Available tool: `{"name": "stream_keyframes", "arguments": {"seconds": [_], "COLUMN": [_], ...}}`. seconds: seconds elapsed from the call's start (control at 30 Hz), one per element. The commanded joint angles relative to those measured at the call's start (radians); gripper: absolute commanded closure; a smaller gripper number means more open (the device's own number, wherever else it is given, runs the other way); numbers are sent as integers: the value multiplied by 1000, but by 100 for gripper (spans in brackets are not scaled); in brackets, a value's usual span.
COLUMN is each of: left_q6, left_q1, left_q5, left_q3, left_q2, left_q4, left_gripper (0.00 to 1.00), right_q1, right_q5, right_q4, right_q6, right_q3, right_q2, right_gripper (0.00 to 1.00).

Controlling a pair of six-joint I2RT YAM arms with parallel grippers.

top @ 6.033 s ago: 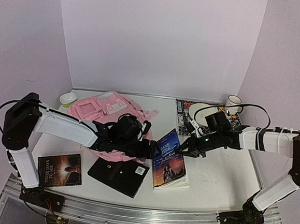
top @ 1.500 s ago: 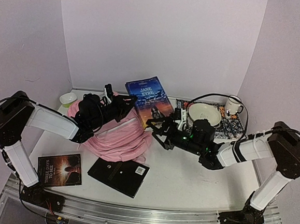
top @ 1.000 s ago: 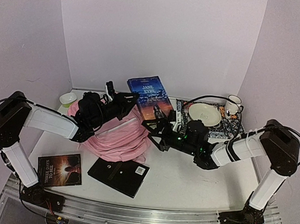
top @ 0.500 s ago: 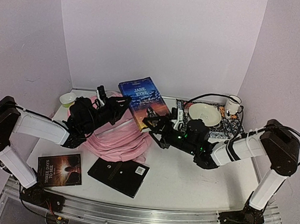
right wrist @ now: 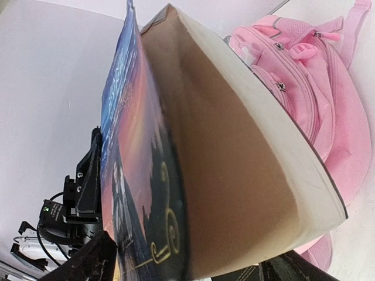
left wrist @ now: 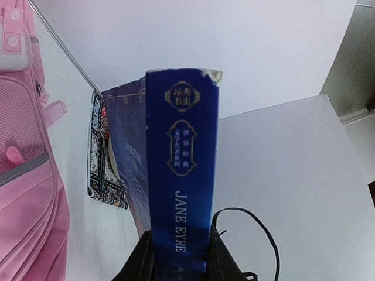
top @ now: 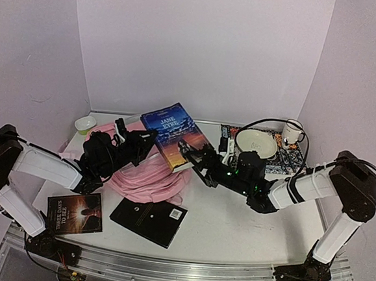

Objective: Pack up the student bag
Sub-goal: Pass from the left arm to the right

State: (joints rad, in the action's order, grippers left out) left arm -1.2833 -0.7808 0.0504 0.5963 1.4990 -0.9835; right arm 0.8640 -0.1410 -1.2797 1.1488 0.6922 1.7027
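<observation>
Step in hand (judged): getting the Jane Eyre paperback (top: 172, 131) into the student bag (top: 149, 180).

Near edge of the surface (top: 246, 230): the Three Days to See book (top: 73, 213) and the black notebook (top: 149, 221) lie flat. That is 2 items not yet packed.

Middle: the paperback is held up, tilted, at the bag's far right part.
- The left end effector (top: 139, 138) is clamped on the spine near its lower end, as seen in the left wrist view.
- The right end effector (top: 194, 155) straddles the book's lower end with its jaws wide. I cannot tell whether they press on it.
- The right wrist view shows the front cover fanned away from the page block.

To do this step well:
- Close that fan before lowering, or the cover may snag on the fabric.
- Lead with the spine edge.
- Release 1 end effector only when the other plainly bears the book.
- The soft mouth will likely need holding open. I cannot tell whether the main compartment is unzipped.

Bag: large, soft and pink, slumped on the surface left of centre, just in front of the paperback. Its near part is a plain rumpled fold. The farther part carries paler pockets, a mesh panel, zippers with pink pulls, and a strap at the edge.

Far right: the plate (top: 256, 142) and mug (top: 293, 130) stand well apart from the bag.
</observation>
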Motion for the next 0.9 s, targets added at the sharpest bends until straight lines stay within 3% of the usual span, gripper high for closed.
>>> {"name": "stream_keyframes", "arguments": {"seconds": [0.0, 0.63, 0.87], "left_q6": [-37, -75, -118], "left_q1": [-21, -109, -130], "left_q5": [-1, 41, 35], "left_q3": [-7, -67, -89], "left_q2": [-67, -19, 21], "left_q4": [-197, -198, -199], "left_gripper": [100, 100, 100], "right_q1": [-19, -22, -23], "right_q5": [32, 22, -7], "right_q4": [-512, -512, -512], "right_q6": [-43, -84, -77], "right_q3": [15, 20, 44], "right_q2": [-68, -110, -107], "right_gripper": [22, 49, 64]}}
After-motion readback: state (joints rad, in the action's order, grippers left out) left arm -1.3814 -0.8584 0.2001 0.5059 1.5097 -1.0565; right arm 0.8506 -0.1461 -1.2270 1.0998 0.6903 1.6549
